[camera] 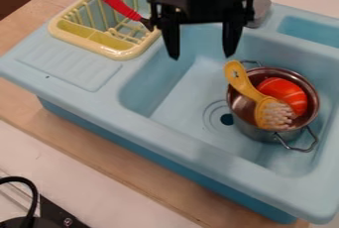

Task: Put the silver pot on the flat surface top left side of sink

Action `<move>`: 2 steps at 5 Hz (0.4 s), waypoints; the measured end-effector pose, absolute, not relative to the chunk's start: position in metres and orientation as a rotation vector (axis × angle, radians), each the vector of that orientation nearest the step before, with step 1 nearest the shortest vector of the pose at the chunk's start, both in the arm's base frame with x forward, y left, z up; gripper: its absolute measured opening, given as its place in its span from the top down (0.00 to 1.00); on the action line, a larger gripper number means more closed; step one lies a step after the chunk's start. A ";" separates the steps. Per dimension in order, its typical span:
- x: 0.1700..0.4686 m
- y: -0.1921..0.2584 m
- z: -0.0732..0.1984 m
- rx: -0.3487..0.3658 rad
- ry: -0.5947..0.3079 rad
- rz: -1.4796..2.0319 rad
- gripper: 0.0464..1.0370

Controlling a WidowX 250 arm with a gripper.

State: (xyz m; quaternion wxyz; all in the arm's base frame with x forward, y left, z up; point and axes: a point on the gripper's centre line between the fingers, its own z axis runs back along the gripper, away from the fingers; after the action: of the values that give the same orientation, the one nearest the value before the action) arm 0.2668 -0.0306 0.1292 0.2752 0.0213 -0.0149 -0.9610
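The silver pot (253, 127) stands upright in the right part of the blue sink basin (187, 86), with a yellow brush (246, 86) and an orange-red piece with pale stripes (285, 92) inside it. One pot handle points toward the lower right, the other toward the back. My gripper (202, 56) hangs over the back left part of the basin, open and with nothing between its fingers, up and to the left of the pot. The flat ribbed surface (69, 65) lies at the sink's left side.
A yellow dish rack (106, 51) sits at the back left of the sink, beside the ribbed surface. A red-handled utensil (116, 1) leans out of it. Behind my gripper is a grey faucet part (261, 12). A black cable (31, 197) curves at the lower left corner.
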 end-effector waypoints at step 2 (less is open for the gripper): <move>0.263 -0.056 0.113 0.128 -0.064 -2.557 0.06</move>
State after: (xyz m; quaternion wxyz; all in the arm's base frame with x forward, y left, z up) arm 0.2632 -0.0559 0.1132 0.2860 0.0480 -0.0241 -0.9567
